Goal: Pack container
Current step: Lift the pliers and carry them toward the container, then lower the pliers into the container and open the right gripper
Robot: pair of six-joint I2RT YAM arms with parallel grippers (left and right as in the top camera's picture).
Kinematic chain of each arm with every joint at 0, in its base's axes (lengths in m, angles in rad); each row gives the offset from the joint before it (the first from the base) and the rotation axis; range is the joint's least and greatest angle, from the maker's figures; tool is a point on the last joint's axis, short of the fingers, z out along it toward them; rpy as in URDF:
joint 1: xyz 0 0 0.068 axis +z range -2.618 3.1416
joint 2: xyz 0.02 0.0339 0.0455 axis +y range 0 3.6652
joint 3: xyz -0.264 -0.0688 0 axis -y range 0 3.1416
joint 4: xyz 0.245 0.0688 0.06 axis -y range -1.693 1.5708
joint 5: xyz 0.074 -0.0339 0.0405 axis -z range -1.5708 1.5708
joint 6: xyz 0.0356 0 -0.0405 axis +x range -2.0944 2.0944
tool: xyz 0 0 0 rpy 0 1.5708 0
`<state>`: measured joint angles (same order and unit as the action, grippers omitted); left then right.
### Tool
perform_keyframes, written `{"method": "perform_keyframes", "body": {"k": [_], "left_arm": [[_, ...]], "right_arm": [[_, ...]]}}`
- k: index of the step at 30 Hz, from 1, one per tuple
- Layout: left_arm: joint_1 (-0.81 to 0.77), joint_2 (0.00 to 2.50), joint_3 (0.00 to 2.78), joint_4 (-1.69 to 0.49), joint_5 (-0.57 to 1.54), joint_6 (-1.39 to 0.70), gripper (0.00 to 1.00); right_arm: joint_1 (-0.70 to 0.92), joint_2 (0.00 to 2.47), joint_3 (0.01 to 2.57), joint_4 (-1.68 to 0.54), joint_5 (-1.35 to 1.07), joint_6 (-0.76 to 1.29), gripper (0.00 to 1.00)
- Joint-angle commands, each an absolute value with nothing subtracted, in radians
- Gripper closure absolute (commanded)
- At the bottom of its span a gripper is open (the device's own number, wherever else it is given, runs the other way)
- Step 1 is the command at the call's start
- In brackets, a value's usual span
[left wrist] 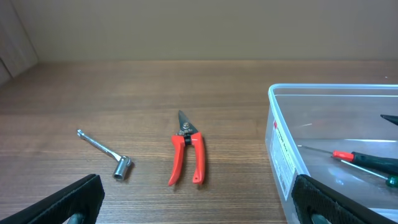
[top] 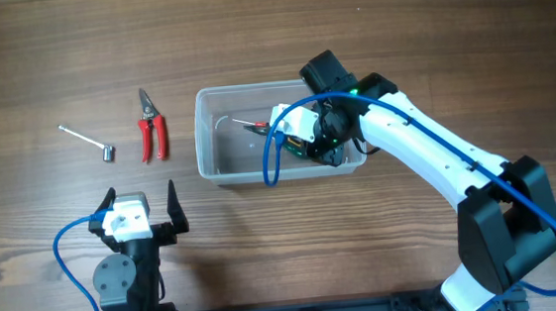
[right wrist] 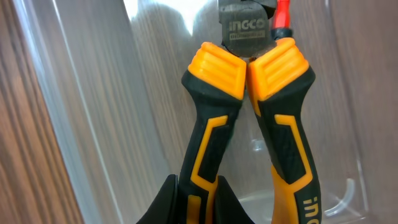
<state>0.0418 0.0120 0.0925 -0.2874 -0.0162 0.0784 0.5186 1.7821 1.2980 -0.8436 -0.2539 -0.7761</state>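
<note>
**Two tools outside**

Silver L-shaped socket wrench (top: 90, 140) and red-handled pruning shears (top: 151, 126) lie upper left on wooden counter (top: 32, 56); below, left jaws gape empty. Clear rectangular plastic tub (top: 200, 132) sits centre; inside, right jaws clamp orange-and-black pliers (right wrist: 214, 74).

On the bench (top: 32, 56) the container (top: 200, 132) sits near the middle. The pruning shears (top: 151, 126) lie just beside it on the left. The socket wrench (top: 88, 141) lies farther left, apart from the shears. Two screwdrivers (top: 248, 125) lie around the container's middle. The right pincer (top: 307, 141) reaches into the container's right half, with the pliers (right wrist: 249, 124) clasped by one handle. The left pincer (top: 140, 192) hangs nearer than the shears and wrench, apart from both, left of the container.
</note>
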Motion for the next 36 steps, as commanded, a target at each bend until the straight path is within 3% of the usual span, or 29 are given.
{"method": "perform_keyframes", "body": {"k": [1, 16, 18, 24, 36], "left_arm": [[0.048, 0.003, 0.089, -0.284, -0.004, 0.101, 0.00], [0.048, 0.003, 0.089, -0.285, -0.004, 0.101, 0.00], [0.048, 0.003, 0.089, -0.285, -0.004, 0.101, 0.00], [0.048, 0.003, 0.089, -0.285, -0.004, 0.101, 0.00], [0.048, 0.003, 0.089, -0.285, -0.004, 0.101, 0.00]], "right_arm": [[0.524, 1.806, 1.300, -0.827, -0.232, -0.813, 0.96], [0.524, 1.927, 1.300, -0.785, -0.233, -0.782, 0.95], [0.524, 1.927, 1.300, -0.785, -0.233, -0.782, 0.76], [0.524, 1.927, 1.300, -0.785, -0.233, -0.783, 0.44], [0.524, 1.888, 1.376, -0.790, -0.286, -0.675, 0.42]]}}
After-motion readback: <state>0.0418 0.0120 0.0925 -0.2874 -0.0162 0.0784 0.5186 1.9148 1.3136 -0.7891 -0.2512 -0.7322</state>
